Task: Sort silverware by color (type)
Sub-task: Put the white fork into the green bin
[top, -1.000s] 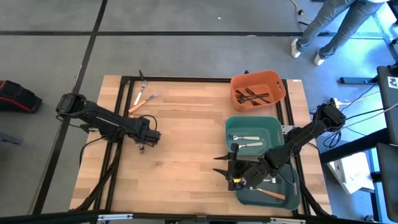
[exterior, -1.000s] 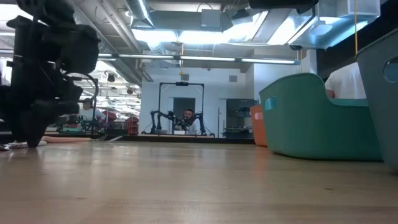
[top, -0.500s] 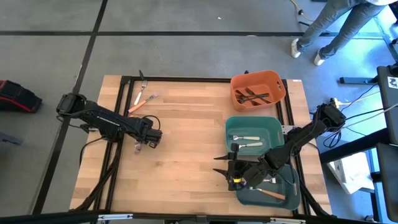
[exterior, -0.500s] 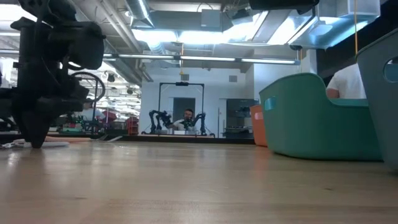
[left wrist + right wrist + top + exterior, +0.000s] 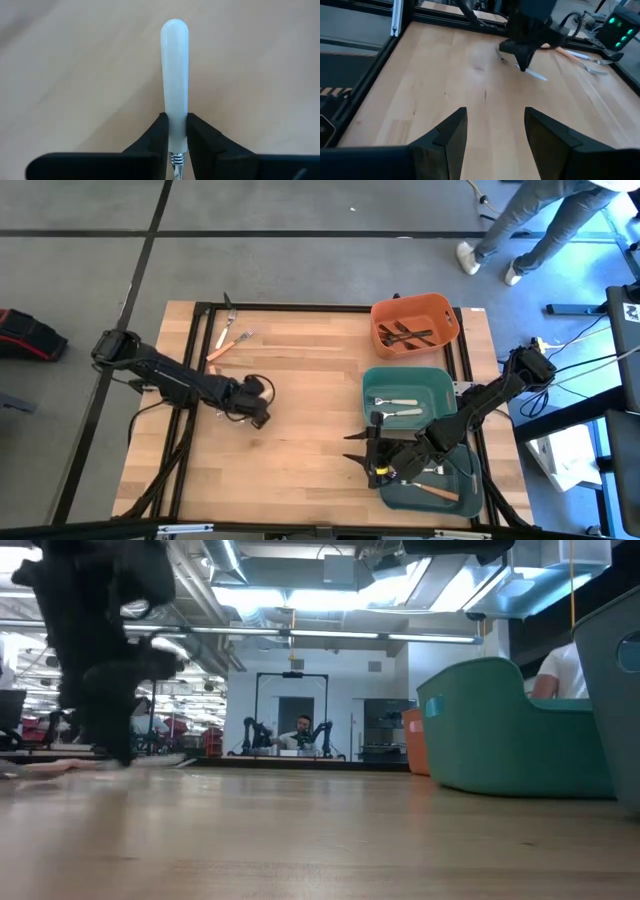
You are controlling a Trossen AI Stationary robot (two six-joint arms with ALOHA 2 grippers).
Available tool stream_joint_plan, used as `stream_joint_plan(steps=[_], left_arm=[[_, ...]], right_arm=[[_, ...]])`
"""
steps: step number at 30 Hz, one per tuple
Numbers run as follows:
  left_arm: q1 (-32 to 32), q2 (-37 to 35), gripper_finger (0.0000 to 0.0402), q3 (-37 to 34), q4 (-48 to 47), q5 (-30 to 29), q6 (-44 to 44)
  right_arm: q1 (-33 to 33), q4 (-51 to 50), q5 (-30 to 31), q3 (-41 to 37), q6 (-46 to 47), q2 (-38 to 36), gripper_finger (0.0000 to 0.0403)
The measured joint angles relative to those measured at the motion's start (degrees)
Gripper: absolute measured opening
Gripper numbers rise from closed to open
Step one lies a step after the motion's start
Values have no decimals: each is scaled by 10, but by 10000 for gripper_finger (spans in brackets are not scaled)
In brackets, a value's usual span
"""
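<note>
The pale wooden surface (image 5: 300, 410) sits in a lit workshop. Left tool (image 5: 173, 137) is clamped on a white-handled fork (image 5: 174, 75) and has shifted rightward since earlier. Right tool (image 5: 495, 132) (fingers apart) waits beside the teal bins (image 5: 405, 395).

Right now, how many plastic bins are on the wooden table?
3: an orange plastic bin at the far right corner, a teal plastic bin just nearer, and a darker green bin at the near right edge.
</note>
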Motion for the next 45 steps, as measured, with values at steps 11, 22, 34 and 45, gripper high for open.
stream_joint_plan(steps=[11, 22, 34, 45], left_arm=[[-138, -1, 33, 41, 240, -162, 181], [-238, 58, 15, 42, 511, -216, 399], [-224, 123, 4, 41, 538, -209, 375], [-218, 123, 4, 42, 529, -187, 351]], right_arm=[[-4, 3, -15, 0, 48, 2, 207], [-60, 116, -49, 0, 2, 88, 275], [-115, 276, -113, 1, -30, 175, 276], [-95, 161, -252, 46, 50, 240, 276]])
